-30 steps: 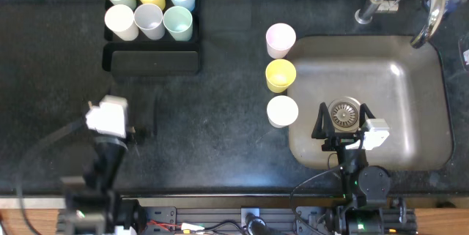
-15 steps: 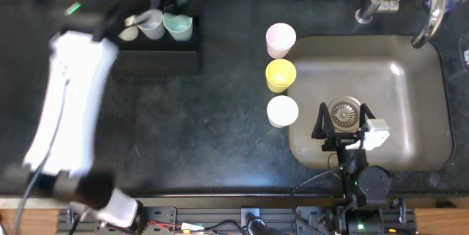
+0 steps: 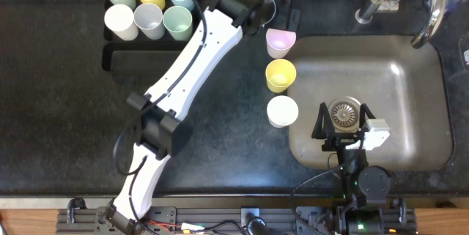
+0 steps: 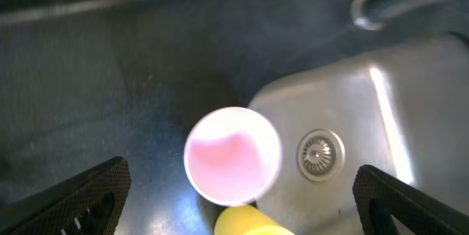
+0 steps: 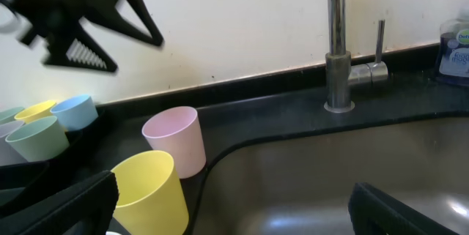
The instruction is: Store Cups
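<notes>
Our left hand (image 4: 238, 184) has swung across to hover over the pink cup (image 4: 232, 156), fingers (image 4: 84, 195) spread, holding nothing; the cup stands on the desk (image 3: 234, 118) beside the sink (image 3: 410, 118). We judge a grasp comes next; right hand (image 3: 341, 121) waits, spread too

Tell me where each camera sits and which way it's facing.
Top view: fixed overhead, looking straight down on counter, sink, left arm and right arm.
Left wrist view: above the pink cup, looking down; own open fingers at the edge.
Right wrist view: low over the sink, facing the faucet and wall; own fingers at the edge.
Shared: all three show the pink cup and yellow cup.
</notes>
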